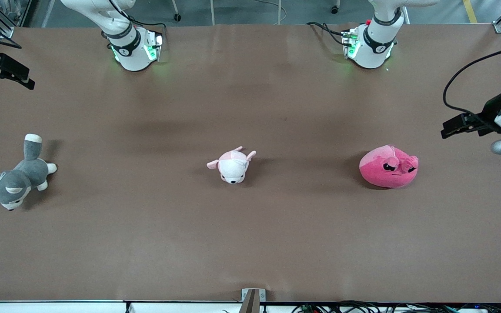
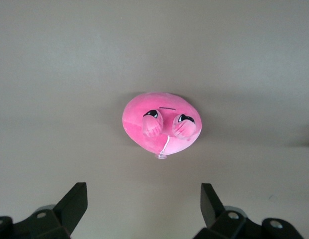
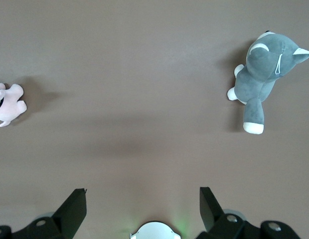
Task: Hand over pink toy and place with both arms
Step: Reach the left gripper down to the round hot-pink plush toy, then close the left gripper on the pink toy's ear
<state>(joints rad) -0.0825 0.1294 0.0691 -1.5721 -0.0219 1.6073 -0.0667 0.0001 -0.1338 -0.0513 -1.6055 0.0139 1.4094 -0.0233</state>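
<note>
The task stands at its first step, the approach: nothing is grasped yet. The left gripper hangs over the left arm's end of the table, fingers spread wide and empty. The pink toy lies on the table ahead of those fingers, untouched, with a white plush and a grey dog toward the right arm's end. The right gripper waits over that end, likewise wide open and empty. The next move likely calls for lowering the left gripper so its fingers straddle the toy.

Even overhead light; soft shadows; all views sharp.
</note>
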